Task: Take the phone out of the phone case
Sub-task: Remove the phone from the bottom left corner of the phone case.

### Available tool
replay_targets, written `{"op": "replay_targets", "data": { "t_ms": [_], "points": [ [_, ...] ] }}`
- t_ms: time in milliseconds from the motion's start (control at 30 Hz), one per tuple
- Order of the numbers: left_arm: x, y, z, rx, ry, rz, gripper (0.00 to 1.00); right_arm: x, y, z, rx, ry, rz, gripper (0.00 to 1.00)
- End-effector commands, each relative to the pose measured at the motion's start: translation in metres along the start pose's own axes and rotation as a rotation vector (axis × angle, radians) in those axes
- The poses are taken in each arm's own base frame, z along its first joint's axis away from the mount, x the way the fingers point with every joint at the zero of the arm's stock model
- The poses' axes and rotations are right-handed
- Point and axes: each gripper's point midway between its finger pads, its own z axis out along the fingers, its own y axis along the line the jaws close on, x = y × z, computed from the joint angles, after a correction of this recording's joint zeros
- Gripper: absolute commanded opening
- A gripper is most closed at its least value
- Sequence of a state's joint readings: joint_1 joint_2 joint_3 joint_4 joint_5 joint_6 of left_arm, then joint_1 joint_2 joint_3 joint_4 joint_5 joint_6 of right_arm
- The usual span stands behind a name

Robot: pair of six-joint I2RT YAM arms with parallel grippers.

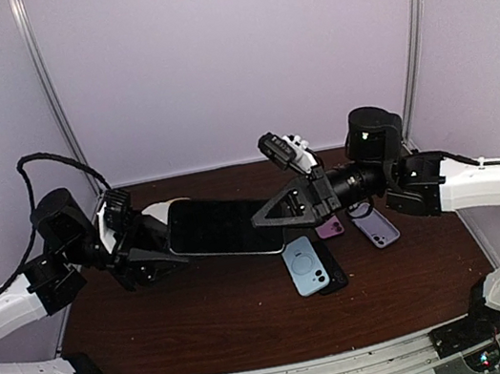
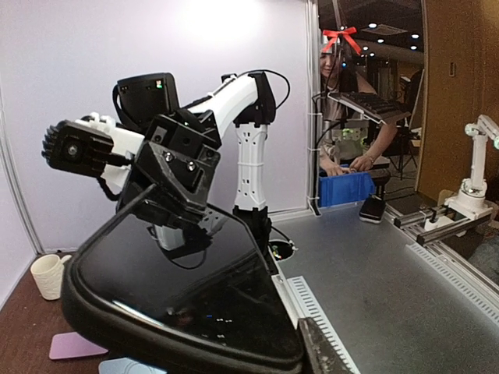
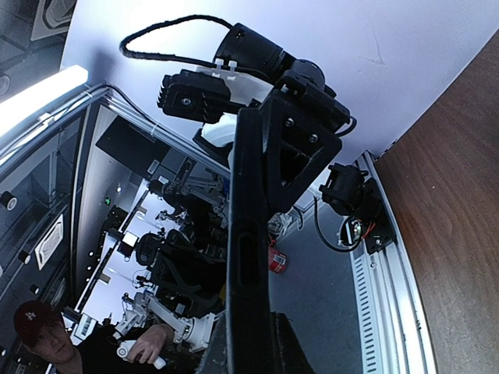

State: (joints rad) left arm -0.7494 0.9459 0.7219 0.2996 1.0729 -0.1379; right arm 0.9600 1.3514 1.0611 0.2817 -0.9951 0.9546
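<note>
The left pincer (image 1: 169, 251) is at one end of the phone (image 1: 220, 227) and the right pincer pinches the other, up in the air between them. The right pincer is squeezed tight. The left is open a little and does not grip. The phone sits in its black case (image 2: 93, 308). Under the right pincer, a blue phone (image 1: 303, 267) lies on the table (image 1: 206, 321). A purple one (image 1: 376, 228) lies farther off.

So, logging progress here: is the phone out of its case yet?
In the case. A thick black rim wraps the phone in the left wrist view; only the right hand grips it.
</note>
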Motion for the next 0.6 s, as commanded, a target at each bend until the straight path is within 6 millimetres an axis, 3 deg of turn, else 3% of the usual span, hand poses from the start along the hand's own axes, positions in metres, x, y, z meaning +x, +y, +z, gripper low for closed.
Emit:
{"op": "replay_targets", "data": {
  "t_ms": [0,400,567],
  "points": [
    [-0.035,0.007,-0.008,-0.104,-0.095,0.256,0.34,-0.007,0.010,0.008,-0.019,-0.001,0.152,0.00],
    [-0.033,0.014,-0.010,-0.162,-0.088,0.256,0.32,-0.007,0.020,0.004,-0.041,0.002,0.133,0.00],
    [-0.027,0.023,-0.010,-0.196,-0.055,0.223,0.47,-0.013,0.029,-0.004,-0.037,-0.023,0.040,0.00]
  ]
}}
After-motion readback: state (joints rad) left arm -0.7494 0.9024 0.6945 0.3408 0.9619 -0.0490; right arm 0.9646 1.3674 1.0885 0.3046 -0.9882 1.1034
